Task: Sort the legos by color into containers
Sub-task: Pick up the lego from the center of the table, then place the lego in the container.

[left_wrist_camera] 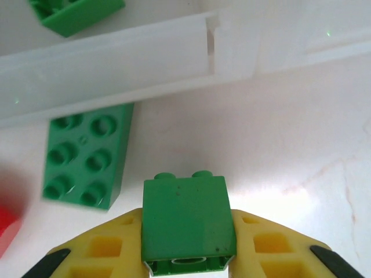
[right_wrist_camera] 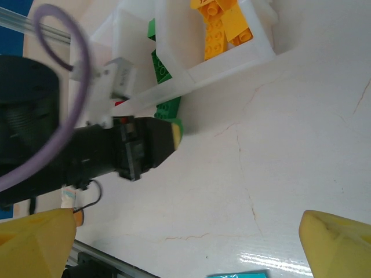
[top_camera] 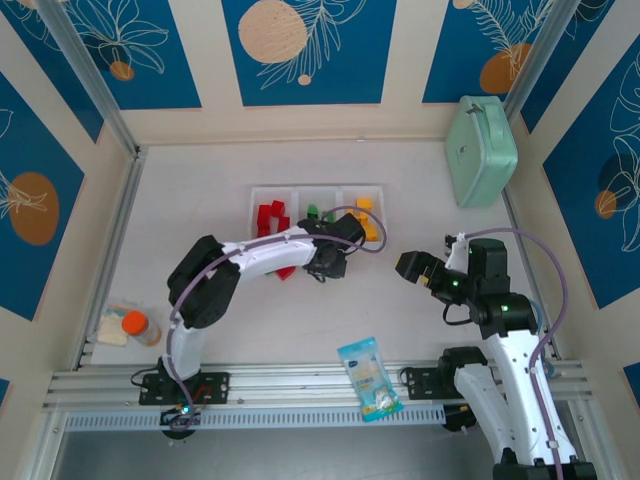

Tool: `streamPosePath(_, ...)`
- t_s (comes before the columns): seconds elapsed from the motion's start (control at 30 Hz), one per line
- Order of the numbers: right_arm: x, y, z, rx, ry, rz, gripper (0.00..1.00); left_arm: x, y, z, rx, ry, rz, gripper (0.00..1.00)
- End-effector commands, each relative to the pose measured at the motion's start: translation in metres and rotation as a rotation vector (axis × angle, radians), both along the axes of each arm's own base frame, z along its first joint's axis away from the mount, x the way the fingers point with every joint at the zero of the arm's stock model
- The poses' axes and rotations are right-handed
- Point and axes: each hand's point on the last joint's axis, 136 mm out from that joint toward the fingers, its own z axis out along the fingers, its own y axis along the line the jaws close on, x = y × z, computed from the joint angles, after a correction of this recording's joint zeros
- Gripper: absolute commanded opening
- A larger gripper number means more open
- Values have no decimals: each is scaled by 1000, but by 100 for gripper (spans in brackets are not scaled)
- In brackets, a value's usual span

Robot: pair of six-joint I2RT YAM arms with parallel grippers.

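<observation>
My left gripper [left_wrist_camera: 186,231] is shut on a small green brick [left_wrist_camera: 185,211], held just above the table in front of the three joined white bins [left_wrist_camera: 116,66]. A longer green brick [left_wrist_camera: 86,155] lies flat on the table beside it, and a red brick [left_wrist_camera: 4,227] shows at the left edge. From above, the bins [top_camera: 297,192] hold red legos [top_camera: 271,214] on the left, green legos [top_camera: 314,212] in the middle and yellow legos [top_camera: 366,215] on the right. The left gripper [top_camera: 335,252] sits at their front wall. My right gripper [top_camera: 415,268] stands open and holds nothing, its fingers [right_wrist_camera: 35,243] wide apart.
A mint-green case [top_camera: 480,150] stands at the back right. A blue-and-white snack packet [top_camera: 370,378] lies on the front rail between the arm bases. An orange-capped bottle [top_camera: 140,325] sits at the front left. One red brick [top_camera: 287,271] lies under the left forearm.
</observation>
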Motion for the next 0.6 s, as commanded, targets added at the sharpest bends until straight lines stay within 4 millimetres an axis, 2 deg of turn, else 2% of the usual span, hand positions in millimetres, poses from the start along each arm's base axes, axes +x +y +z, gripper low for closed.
streamPosePath(0.0,0,-1,-2,-6,9,0,99,2,18,42,41,-63,20,20)
streamPosePath(0.13,1,-1,0,-14,5,5,99,17,24,67,66,-116,7,20)
streamPosePath(0.27,3,-3,3,-25,-5,9,99,41,32,80,81,-146,14,20)
streamPosePath(0.37,3,-3,4,-25,-9,10,99,63,38,81,80,-164,32,20)
streamPosePath(0.57,1,-3,5,-33,-5,18,99,102,46,71,72,-158,71,20)
